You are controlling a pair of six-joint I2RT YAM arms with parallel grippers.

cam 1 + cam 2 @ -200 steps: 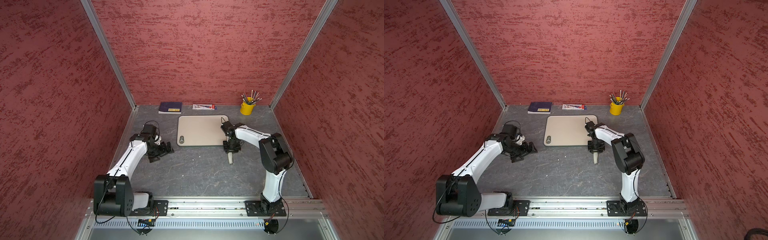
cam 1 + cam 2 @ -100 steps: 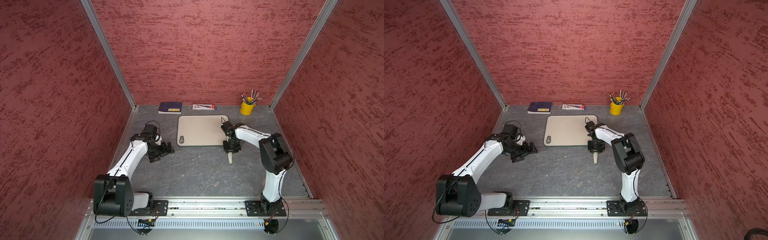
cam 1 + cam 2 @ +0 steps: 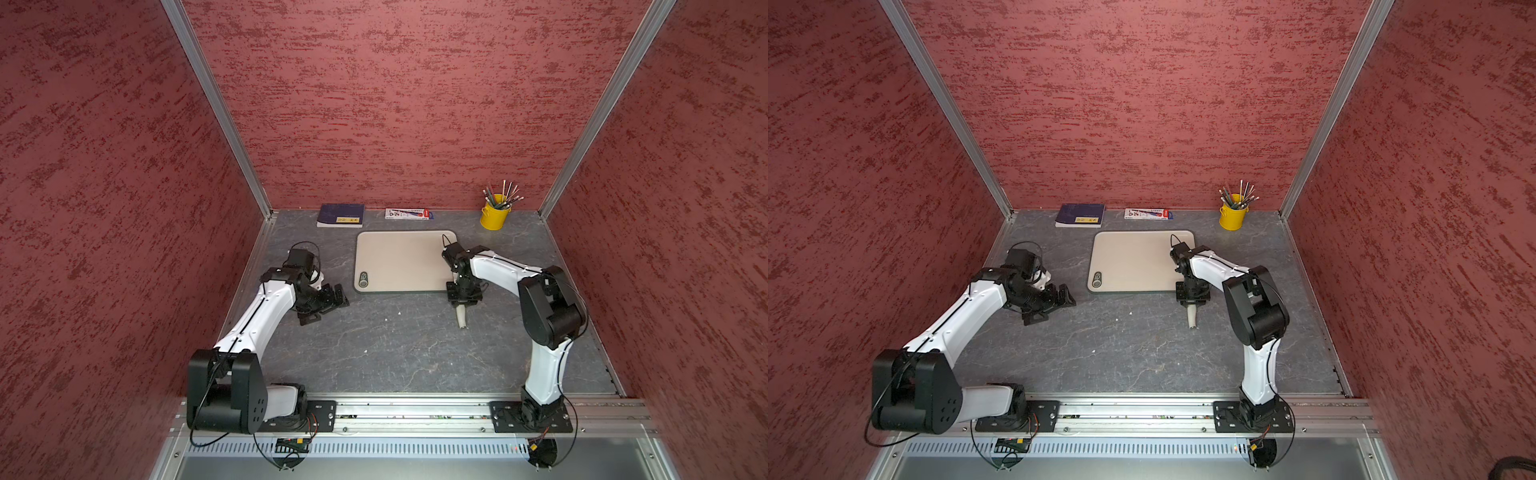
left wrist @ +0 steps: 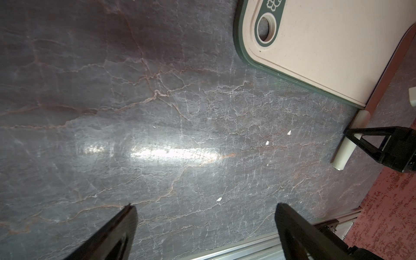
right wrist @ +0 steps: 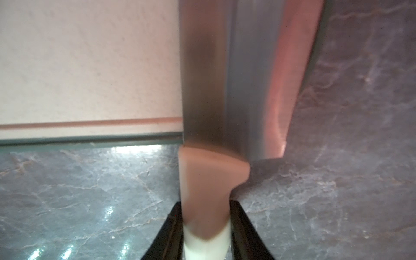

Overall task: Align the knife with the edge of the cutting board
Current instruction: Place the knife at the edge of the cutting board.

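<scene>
While the right pincer [image 5: 206,209] is clamping the knife [image 5: 236,78] along the cutting board [image 3: 399,262] edge, only release is seemingly remaining; the left pincer [image 4: 203,206] is gaping empty.

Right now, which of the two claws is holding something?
The right gripper: shut on the knife, on its cream handle, at the edge of the cutting board. The left gripper hangs open above the table.

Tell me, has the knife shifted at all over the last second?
No. The knife stays where it was, handle poking past the cutting board's near right corner, right hand shut on it.
</scene>
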